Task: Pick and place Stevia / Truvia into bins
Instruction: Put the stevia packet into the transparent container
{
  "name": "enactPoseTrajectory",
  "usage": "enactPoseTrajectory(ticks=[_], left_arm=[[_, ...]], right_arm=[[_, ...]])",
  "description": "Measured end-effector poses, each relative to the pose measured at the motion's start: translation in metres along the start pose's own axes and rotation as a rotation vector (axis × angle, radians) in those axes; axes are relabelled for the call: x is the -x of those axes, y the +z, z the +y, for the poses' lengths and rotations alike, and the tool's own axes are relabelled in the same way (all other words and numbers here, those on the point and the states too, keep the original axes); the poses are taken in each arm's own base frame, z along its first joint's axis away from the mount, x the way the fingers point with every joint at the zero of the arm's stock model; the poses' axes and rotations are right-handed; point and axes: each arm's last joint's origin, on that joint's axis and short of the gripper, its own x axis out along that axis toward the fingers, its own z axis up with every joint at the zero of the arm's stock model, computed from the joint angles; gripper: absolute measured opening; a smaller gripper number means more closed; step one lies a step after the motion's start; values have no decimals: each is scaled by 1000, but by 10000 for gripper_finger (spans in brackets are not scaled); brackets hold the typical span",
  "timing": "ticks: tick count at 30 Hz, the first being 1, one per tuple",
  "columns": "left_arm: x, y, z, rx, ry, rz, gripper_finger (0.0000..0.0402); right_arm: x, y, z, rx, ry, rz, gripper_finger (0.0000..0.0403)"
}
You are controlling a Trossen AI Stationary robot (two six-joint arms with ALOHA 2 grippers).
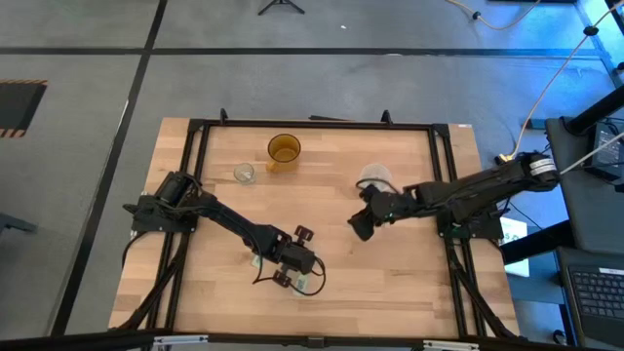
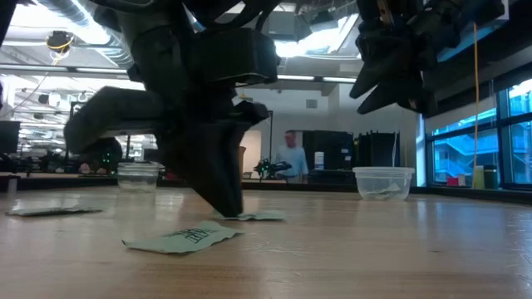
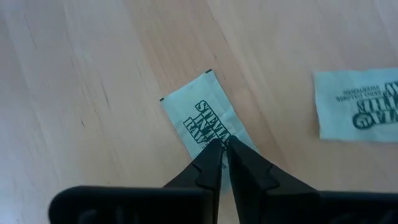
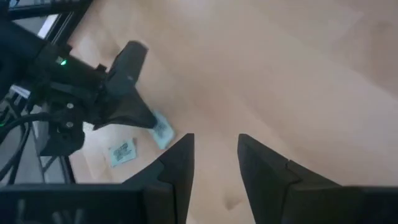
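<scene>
The left gripper [image 3: 222, 149] is down at the table [image 1: 409, 283] near its front edge, its two fingers pinched together on the near end of one Stevia packet [image 3: 205, 121], which lies flat on the wood with most of its printed face showing ahead of the tips. A second packet [image 3: 357, 112] lies just beside it, apart from the fingers, and in the low view a third packet [image 2: 50, 210] rests farther off on the wood. The right gripper [image 4: 214, 155] hangs above the middle of the table with its fingers parted and nothing between them, near the wider clear bin [image 1: 375, 177], which seems to hold something pale at its bottom; the smaller clear bin [image 1: 244, 173] stands well apart toward the far side, beside the amber cup [image 1: 284, 149]. From here the main risk is the grip itself: the fingers hold only the packet's edge, so thin paper may slip out or fold on lifting, or the tips may merely press it to the wood and rise without it. A swinging packet could also catch a bin's rim and fall outside. The arms stand near enough that a careless carry might bring them together.
</scene>
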Motion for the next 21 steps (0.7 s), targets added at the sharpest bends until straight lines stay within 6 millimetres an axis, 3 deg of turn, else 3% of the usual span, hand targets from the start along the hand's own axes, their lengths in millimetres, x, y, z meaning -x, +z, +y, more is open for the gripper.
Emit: enactPoseTrajectory(ticks=[6, 14, 21], left_arm=[[-1, 5, 4, -97, 38, -53, 24], [-15, 6, 13, -66, 60, -87, 24], [-22, 9, 12, -59, 80, -125, 24]], right_arm=[[-26, -19, 11, -62, 30, 41, 127], [-63, -42, 13, -130, 27, 113, 127], [-86, -55, 3, -229, -28, 194, 127]])
